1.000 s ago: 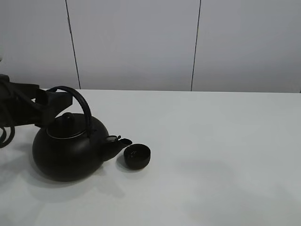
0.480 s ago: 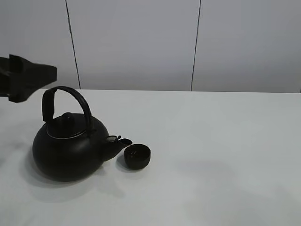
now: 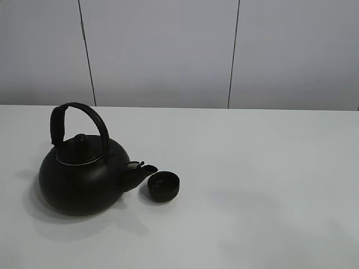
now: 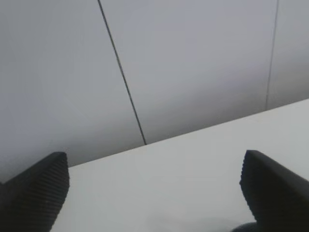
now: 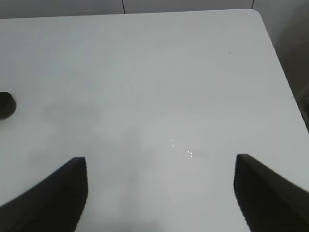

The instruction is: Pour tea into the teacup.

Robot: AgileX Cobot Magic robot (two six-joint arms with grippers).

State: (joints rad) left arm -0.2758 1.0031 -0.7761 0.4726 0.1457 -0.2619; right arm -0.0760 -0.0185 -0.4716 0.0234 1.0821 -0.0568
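**Kettle upright beside teacup, both arms clear**

The black kettle (image 3: 81,176) stands upright on the counter (image 3: 252,185), spout just beside the teacup (image 3: 163,186). Left gripper (image 4: 154,186) fingers spread wide, empty; right gripper (image 5: 159,193) fingers likewise apart, empty. Risk: a careless reach for the arched handle could nudge the spout into the light cup and tip it.

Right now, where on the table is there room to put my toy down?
The whole right side of the table is bare, from the teacup out to the far edge. There is also a bare strip behind the kettle, along the wall. It is crowded only at front left, where the kettle's spout nearly meets the teacup.
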